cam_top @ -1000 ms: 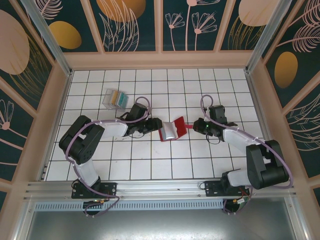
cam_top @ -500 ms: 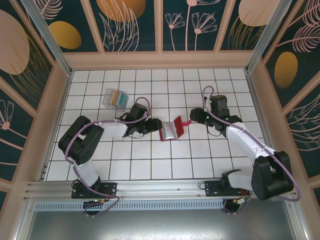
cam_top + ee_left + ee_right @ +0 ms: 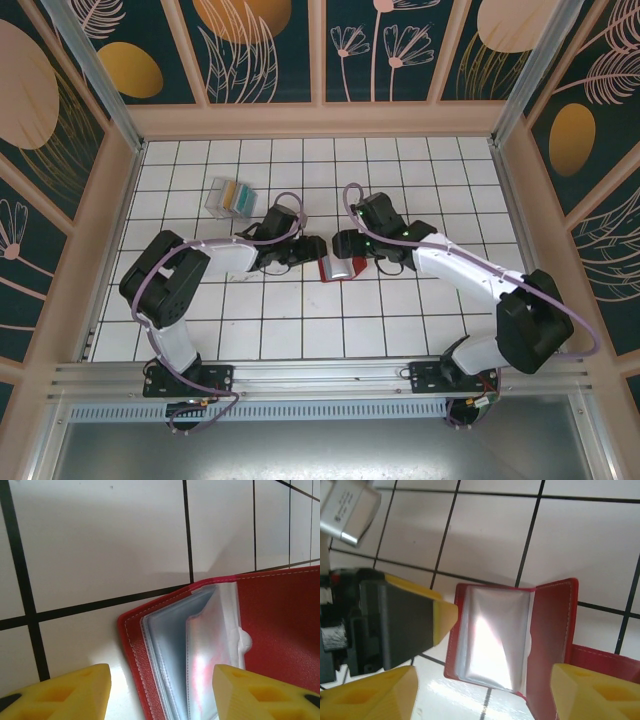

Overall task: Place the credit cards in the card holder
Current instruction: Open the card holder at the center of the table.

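card holder (image 3: pixel 338 270) partly hidden under right end effector (image 3: pixel 347 247), cut off at left wrist view's edge

Robotics lab test cell, seen from above. A white worktop (image 3: pixel 250 330) ruled with a black grid spreads beneath and all around the yellow fingers (image 3: pixel 370 695). Beyond the fingers and to both sides stand wood-framed walls (image 3: pixel 270 50) of dark teal panels printed with pale leaves and orange ovals. Behind the fingers, a black left arm (image 3: pixel 170 285) and right arm (image 3: pixel 525 330) are bolted to an aluminium rail (image 3: pixel 320 378) at the worktop's near edge.
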Available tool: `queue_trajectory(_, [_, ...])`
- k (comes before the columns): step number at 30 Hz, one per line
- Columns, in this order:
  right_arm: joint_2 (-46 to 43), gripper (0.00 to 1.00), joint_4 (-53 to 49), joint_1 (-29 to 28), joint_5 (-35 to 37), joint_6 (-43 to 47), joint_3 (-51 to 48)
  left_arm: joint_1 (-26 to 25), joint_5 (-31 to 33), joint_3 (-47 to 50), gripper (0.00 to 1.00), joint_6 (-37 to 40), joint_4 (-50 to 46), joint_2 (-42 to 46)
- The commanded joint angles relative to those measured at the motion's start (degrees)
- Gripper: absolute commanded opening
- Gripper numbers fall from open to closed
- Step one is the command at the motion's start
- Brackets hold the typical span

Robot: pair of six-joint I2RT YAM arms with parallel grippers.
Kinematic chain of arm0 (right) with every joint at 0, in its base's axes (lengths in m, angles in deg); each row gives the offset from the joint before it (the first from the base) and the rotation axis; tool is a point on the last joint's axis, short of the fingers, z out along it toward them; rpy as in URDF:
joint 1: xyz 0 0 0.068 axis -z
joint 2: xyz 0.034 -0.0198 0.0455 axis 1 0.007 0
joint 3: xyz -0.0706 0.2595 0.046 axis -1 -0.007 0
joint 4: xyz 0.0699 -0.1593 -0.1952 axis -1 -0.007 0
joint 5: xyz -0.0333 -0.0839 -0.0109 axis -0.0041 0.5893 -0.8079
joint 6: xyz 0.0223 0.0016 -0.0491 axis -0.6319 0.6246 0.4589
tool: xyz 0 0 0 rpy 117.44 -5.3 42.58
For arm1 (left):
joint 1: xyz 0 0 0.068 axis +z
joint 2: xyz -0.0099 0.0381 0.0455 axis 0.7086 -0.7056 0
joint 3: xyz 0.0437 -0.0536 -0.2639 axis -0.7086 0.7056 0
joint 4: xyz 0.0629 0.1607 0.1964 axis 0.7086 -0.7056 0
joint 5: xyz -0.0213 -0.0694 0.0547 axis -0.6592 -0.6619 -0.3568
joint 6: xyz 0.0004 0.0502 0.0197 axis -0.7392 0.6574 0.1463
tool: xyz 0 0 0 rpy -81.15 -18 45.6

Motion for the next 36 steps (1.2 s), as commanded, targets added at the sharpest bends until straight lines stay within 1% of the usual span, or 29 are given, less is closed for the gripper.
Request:
queue_trajectory(1, [0.5,0.64,-1.5,0.3,-2.0,-1.5,-0.7,-0.2,-0.3,1.7,0.57,-1.6,2.1,-0.7])
queue_trajectory(3, [2.1,0.63,-2.2,0.8,1.0,-1.7,-1.2,-0.2,-1.1,1.7,0.56,-1.4,2.2,-1.1])
queue_trajectory(5, [4.2,0.64,-3.3,2.2,4.4,-3.0,-1.4,-0.2,-0.5,1.5,0.57,-0.7,0.4,-0.8])
queue_trajectory(10, [5.8,0.63,-2.0,6.1,5.2,-4.9,-3.7,-0.2,-0.7,3.1,0.57,0.0,0.5,1.3])
queue_trajectory(11, [5.9,0.6,-1.7,6.7,5.2,-5.3,-4.1,-0.2,-0.7,3.4,0.57,0.0,0.3,1.7])
queue_trajectory(12, [6.0,0.55,-1.2,7.3,5.1,-5.5,-4.6,-0.2,-0.8,4.0,0.57,-0.2,0.7,2.2])
queue_trajectory(14, [6.4,0.49,0.0,7.3,4.4,-5.2,-5.7,-0.2,-1.6,5.4,0.57,-0.8,2.6,3.1])
queue_trajectory(16, [7.2,0.41,1.2,9.2,3.2,-5.1,-6.4,-0.3,-2.7,6.0,0.58,-1.4,3.9,3.3])
queue_trajectory(18, [8.3,0.4,2.0,9.3,2.1,-4.8,-6.7,-0.2,-3.3,6.6,0.58,-2.0,4.9,3.3])
queue_trajectory(19, [9.0,0.38,2.1,9.2,2.0,-4.8,-6.7,-0.2,-3.5,7.1,0.58,-2.6,5.9,3.3])
queue_trajectory(22, [10.8,0.29,2.0,9.3,3.1,-5.1,-7.0,-0.3,-4.1,7.8,0.58,-3.2,7.8,2.7])
queue_trajectory(27, [12.8,0.27,2.8,9.4,2.3,-5.4,-8.0,-0.2,-4.6,7.6,0.56,-4.2,9.9,1.2])
queue_trajectory(30, [13.8,0.23,3.5,9.6,0.4,-5.9,-8.1,-0.3,-5.7,6.8,0.53,-4.7,11.4,0.4])
queue_trajectory(32, [14.3,0.22,4.2,9.7,-1.3,-6.1,-7.7,-0.3,-5.9,5.8,0.49,-4.7,11.7,-0.1])
queue_trajectory(34, [14.4,0.22,5.1,9.7,-2.2,-6.2,-7.7,-0.3,-6.4,4.5,0.38,-4.3,11.4,-0.9])
queue_trajectory(36, [14.3,0.22,6.1,9.7,-3.3,-6.4,-7.9,-0.2,-7.4,2.6,0.24,-3.4,10.2,-1.6])
